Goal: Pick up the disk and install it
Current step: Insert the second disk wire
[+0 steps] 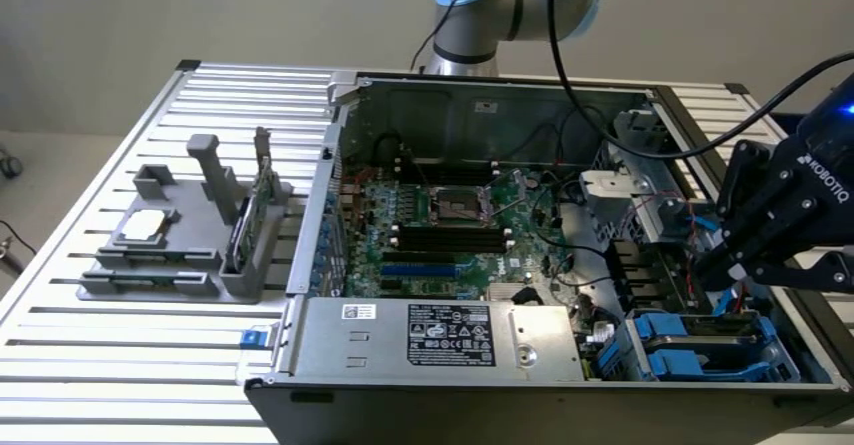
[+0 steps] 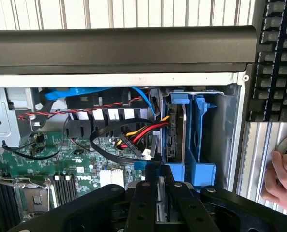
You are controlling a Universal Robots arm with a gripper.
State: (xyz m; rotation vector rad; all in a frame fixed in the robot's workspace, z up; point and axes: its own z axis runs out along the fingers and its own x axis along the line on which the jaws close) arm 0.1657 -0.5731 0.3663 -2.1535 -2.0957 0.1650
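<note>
Disk [image 2: 176, 145] — blue plastic carrier, upright in bay, gripper [image 2: 158, 193] clear of it.

1 gripper [image 2: 158, 193], 1 open case [image 1: 350, 105], 1 motherboard [image 1: 441, 225], 1 power supply [image 1: 454, 335], 1 grey stand [image 1: 200, 235], 2 blue carriers [image 2: 191, 140] beyond the jaws, 1 keyboard [image 2: 279, 58], 1 hand [image 2: 281, 176].

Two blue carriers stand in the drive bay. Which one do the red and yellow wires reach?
The blue carrier nearer the motherboard; the red and yellow wires end at it. The other carrier, beside the case wall, has none.
</note>
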